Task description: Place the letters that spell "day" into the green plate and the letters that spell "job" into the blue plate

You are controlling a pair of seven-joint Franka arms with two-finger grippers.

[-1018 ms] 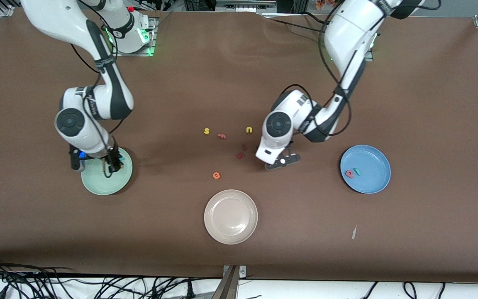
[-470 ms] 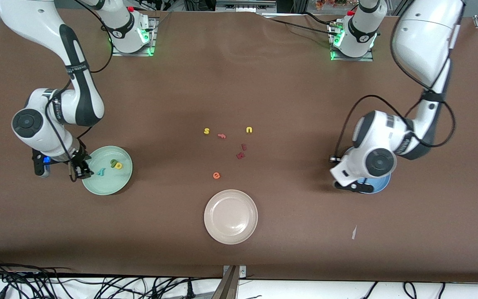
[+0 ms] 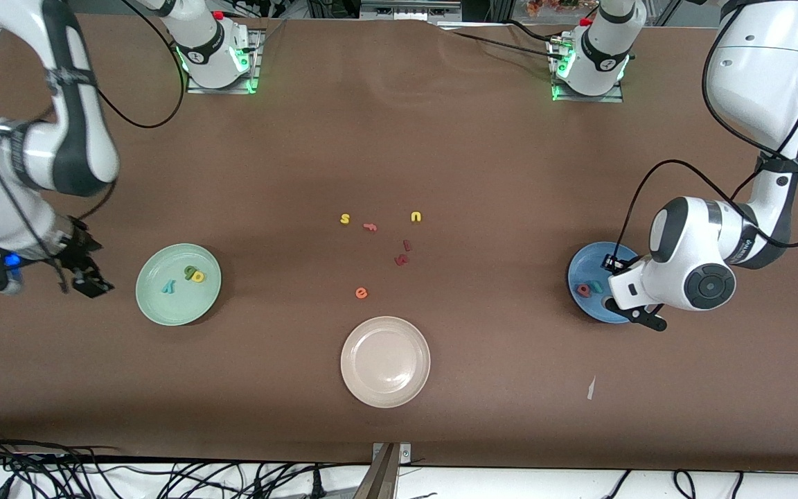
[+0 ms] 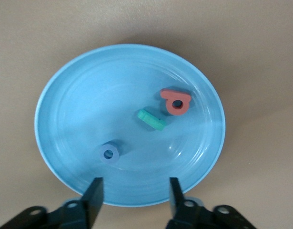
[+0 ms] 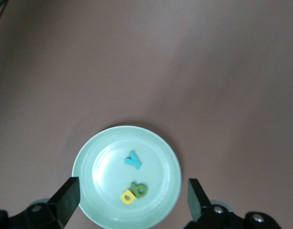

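The green plate holds the teal "y", the dark green "d" and the yellow "a". My right gripper hangs open and empty beside that plate, toward the right arm's end of the table. The blue plate holds the pink-red "b", the teal "j" and the blue "o". Above its rim my left gripper stands open, holding nothing.
A beige plate lies near the table's front edge. Mid-table lie a yellow "s", a yellow "u", an orange "e" and dark red letters. A white scrap lies nearer the front camera than the blue plate.
The left arm swung from mid-table to the blue plate and opened; the blue "o" now lies there. The right gripper opened and drew away from the green plate.
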